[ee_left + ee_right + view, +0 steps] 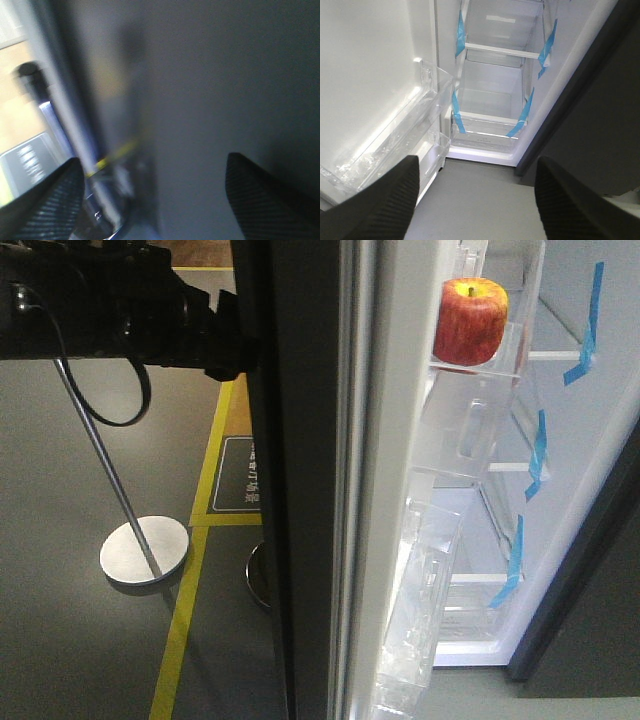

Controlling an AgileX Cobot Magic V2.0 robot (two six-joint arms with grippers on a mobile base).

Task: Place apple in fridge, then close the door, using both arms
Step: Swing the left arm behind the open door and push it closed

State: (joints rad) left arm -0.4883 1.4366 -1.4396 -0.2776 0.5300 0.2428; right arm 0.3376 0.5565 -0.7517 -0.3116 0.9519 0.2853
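Round red-and-yellow apple (470, 320) sits on a clear plastic ledge (482, 366) in the white-lined fridge (495, 85); left gripper (152, 167) and right gripper (477, 165) gape empty

I find this view blurred. The left gripper (155, 200) has its fingertips spread wide, facing the flat dark grey door (225, 75). A yellow line (117, 152) shows at lower left. Contact with the door: I cannot tell.
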